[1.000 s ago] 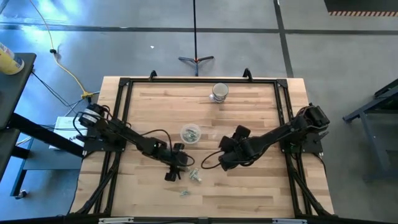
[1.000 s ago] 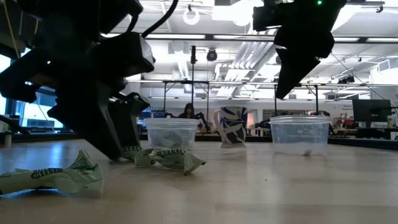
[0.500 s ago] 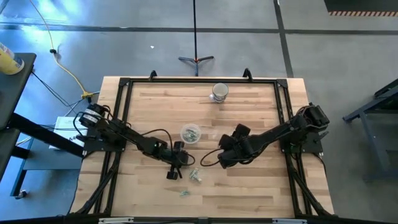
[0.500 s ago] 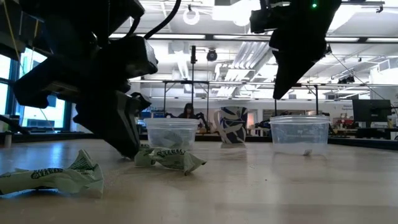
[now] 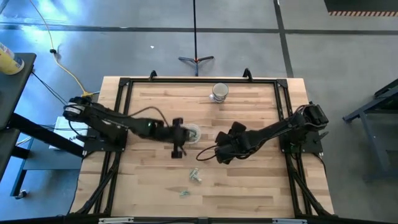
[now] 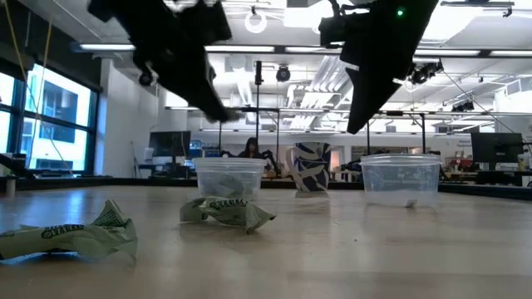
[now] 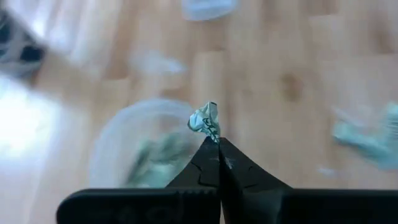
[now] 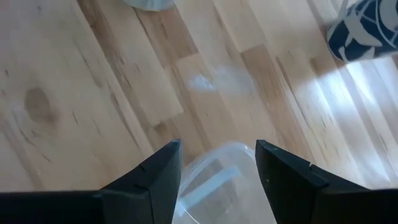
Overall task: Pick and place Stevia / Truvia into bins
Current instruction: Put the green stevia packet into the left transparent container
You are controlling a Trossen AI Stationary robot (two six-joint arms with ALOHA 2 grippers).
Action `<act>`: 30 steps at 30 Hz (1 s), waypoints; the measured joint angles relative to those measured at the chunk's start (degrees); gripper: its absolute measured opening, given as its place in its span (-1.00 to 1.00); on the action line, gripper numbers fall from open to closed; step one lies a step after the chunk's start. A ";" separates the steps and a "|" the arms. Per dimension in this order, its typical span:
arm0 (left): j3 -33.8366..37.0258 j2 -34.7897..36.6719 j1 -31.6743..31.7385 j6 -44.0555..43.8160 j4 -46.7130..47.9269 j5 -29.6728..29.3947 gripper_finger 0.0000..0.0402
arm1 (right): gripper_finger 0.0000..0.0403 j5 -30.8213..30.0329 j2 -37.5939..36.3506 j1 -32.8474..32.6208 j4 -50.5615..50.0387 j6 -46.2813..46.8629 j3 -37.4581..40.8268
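Note:
My left gripper [image 7: 217,144] is shut on a crumpled pale-green Stevia packet [image 7: 206,121]. It hangs in the air over the rim of the round clear cup [image 7: 134,155], which holds more packets. In the high view this gripper [image 5: 185,138] is beside that cup [image 5: 191,132]. Two packets [image 5: 196,176] [image 5: 185,193] lie flat on the wood nearer the front edge. My right gripper [image 8: 217,163] is open above the other clear cup [image 8: 217,180] without touching it. In the low view that gripper [image 6: 353,124] hangs well above this cup [image 6: 401,177]. My left gripper pinches one end of the packet [image 7: 212,137] between the very tips of its two fingers. The rest of the packet sticks out beyond the fingertips. The fingers slant downward from the table's left. The packet is lifted clear of the table, over the edge of the round cup.
A blue-and-white patterned cup [image 5: 219,92] stands near the far edge. A black frame [image 5: 124,84] runs around the wooden table. In the low view the two loose packets [image 6: 226,210] [image 6: 71,238] lie in front of the cups, and a person sits far off in the room.
My left gripper has taken a packet up from the table near the front. It has risen with the packet and gone toward the far edge, to the round cup. The two other packets have stayed where they were. My right gripper has edged slightly toward the far edge.

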State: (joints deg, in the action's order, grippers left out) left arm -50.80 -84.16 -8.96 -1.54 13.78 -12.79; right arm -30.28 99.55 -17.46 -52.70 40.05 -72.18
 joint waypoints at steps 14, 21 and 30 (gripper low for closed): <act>0.24 -4.56 9.62 2.22 -0.37 8.10 -0.33 | -0.02 4.14 0.00 0.24 4.92 -8.56 -0.02; -1.05 -0.43 5.62 -2.00 6.50 1.65 0.21 | -0.02 9.30 0.53 1.43 19.90 -21.47 -0.06; -1.51 7.65 -3.28 -13.93 17.89 6.95 0.43 | -0.02 15.85 5.72 1.40 31.69 -37.75 -1.42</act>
State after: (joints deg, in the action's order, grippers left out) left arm -52.31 -76.51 -12.24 -15.47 31.67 -5.84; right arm -14.42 105.27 -16.06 -21.01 2.31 -73.60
